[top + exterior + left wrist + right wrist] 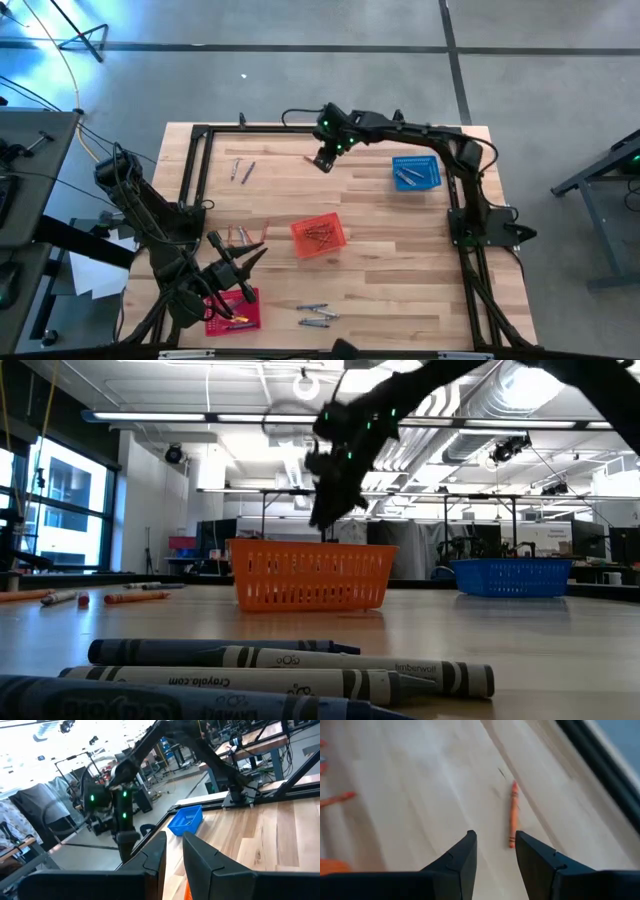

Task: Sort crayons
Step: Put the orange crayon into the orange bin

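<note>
Orange crayon (512, 815) is lying on the bench (400, 290) beyond the orange basket (318, 237), with the right end effector (494, 851) hovering apart above it, risking closing beside it if off-centre

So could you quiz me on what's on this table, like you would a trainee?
1. True or false: the right tool holds a crayon.
2. Which basket sits nearest the right arm's base: A red, B orange, C blue?
3. What colour is the lone crayon just ahead of the right tool?

Key: 1 false, its fingers stand open and empty; 2 C; 3 orange.
</note>
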You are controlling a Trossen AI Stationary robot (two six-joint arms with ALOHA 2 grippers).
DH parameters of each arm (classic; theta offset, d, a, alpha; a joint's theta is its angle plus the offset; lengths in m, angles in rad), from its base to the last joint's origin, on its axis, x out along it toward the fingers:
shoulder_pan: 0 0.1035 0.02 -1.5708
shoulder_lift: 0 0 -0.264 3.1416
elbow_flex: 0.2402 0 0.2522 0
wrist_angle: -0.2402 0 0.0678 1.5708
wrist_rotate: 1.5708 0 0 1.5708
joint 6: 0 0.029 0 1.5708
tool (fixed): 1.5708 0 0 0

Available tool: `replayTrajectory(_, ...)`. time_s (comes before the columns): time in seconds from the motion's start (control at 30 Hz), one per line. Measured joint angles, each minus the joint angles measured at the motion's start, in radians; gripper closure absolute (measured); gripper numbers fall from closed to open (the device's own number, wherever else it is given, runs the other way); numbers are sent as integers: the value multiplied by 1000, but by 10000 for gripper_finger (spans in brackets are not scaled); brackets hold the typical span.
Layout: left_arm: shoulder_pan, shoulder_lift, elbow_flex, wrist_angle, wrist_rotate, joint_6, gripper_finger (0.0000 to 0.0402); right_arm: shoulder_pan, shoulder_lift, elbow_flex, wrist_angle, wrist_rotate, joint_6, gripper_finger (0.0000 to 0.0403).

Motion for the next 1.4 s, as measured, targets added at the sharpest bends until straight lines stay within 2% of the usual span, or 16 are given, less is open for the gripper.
replayTrajectory(0.2,1,0,0,-3,0,13,351,-31,105,3,16,-31,-13,274)
replayTrajectory(0.4,1,0,0,-3,0,25,351,-32,175,88,-21,-38,-25,274)
replayTrajectory(0.73,1,0,0,-13,0,25,351,-29,350,394,-240,8,-35,274)
replayTrajectory(1.03,1,0,0,-15,0,25,351,-25,487,633,-405,52,49,274)
replayTrajectory(1.2,-1,0,-1,-21,0,25,351,-24,491,651,-417,53,94,274)
replayTrajectory(1.4,-17,-6,-1,-21,0,25,351,-20,491,632,-441,73,67,274)
